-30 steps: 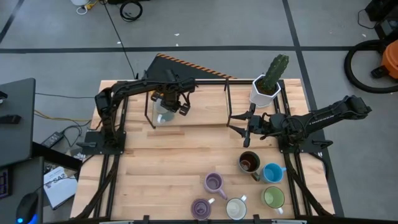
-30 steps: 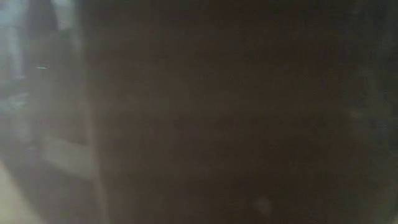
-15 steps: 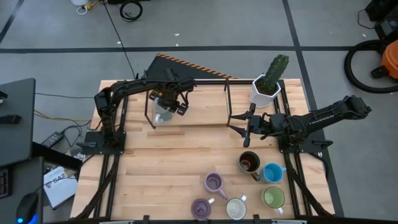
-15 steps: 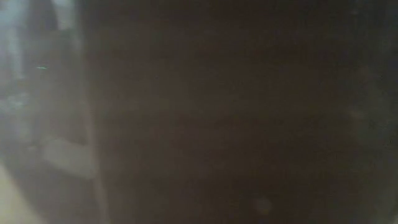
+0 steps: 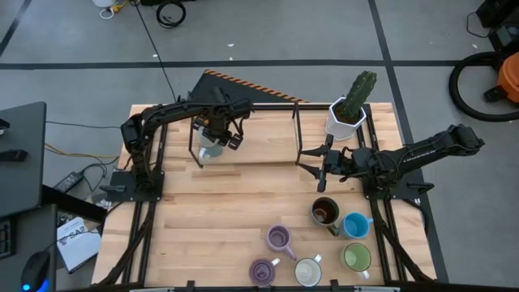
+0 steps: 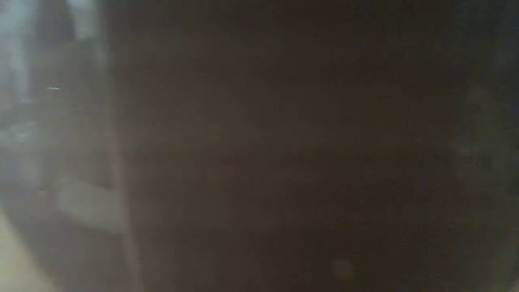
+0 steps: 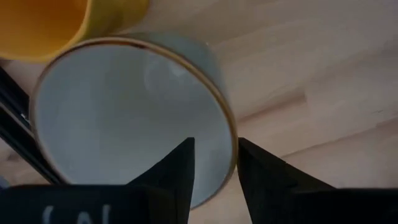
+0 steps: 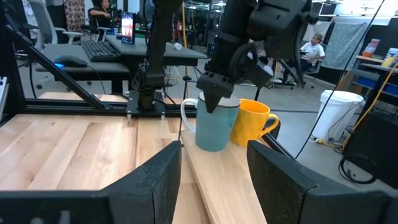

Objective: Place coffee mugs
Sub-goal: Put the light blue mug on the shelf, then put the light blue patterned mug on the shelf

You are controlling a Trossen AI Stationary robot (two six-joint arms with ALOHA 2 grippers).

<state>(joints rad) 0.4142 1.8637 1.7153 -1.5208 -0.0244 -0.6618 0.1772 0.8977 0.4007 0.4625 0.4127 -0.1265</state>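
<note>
Straddling the white mug's (image 7: 124, 112) rim near the bench's (image 5: 243, 211) far-left corner, left end effector (image 7: 214, 163) spread, orange mug (image 8: 252, 121) touching beside; right end effector (image 8: 214, 165) spread mid-bench, empty

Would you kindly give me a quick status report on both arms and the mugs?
Left gripper open astride white mug rim, beside orange mug. Right gripper open, idle mid-table. Six mugs wait at near edge. Nothing in the way.

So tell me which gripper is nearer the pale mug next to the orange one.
Left. The left gripper sits right over the pale mug, one finger inside its rim. The right gripper waits mid-table, well apart from it.
</note>
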